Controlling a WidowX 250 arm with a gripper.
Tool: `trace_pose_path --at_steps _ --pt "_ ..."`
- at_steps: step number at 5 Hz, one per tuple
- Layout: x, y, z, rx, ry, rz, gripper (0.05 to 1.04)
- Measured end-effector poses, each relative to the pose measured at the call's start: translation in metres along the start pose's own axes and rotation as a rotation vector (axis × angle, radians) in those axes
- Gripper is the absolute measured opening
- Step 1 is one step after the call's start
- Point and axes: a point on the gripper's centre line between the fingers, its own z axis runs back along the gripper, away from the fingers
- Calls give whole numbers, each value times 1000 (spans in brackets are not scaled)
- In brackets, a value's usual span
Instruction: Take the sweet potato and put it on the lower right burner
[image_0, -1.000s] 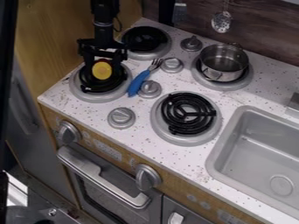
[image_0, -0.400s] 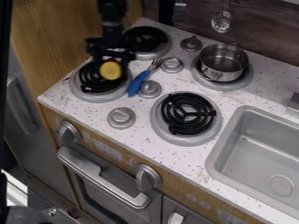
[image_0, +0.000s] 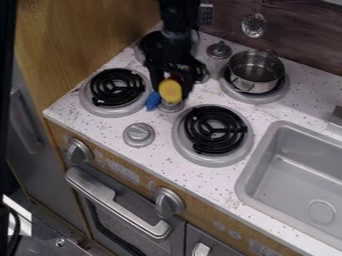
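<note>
Sweet potato (image_0: 170, 91) gripped between the fingers of the black gripper (image_0: 172, 86), closed on it, up over the stove's middle, between lower left burner (image_0: 116, 87) and lower right burner (image_0: 215, 131). Yellow cut end faces the camera, taller than wide; a bit of dark red skin shows above it. Long axis seems to run back from that face, into the gripper; exact angle hard to tell, rest is hidden. In view it overlaps a grey knob (image_0: 172, 107), with a blue utensil handle (image_0: 153, 101) just to its left.

Surface: white speckled counter (image_0: 267, 112), black coils on grey burner pans. Upper left burner (image_0: 139, 56) partly behind the arm. Metal pot (image_0: 256, 75) on upper right burner (image_0: 277, 95). Grey sink (image_0: 248, 175) at right. Another knob (image_0: 139, 134) near the front edge.

Room: light wood panel (image_0: 73, 40) left, dark wood backsplash (image_0: 300, 35), slotted spoon (image_0: 254, 25) hanging there. Oven handle (image_0: 117, 202) on the front below.

Small markings on the front panel (image_0: 123, 170), too small to read.
</note>
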Motion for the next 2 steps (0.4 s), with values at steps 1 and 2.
trace_pose_path --at_steps 1,2 --pt "-13 -39 -8 -1 25 -95 811" --pt "-15 -64 -14 -14 29 -145 810"
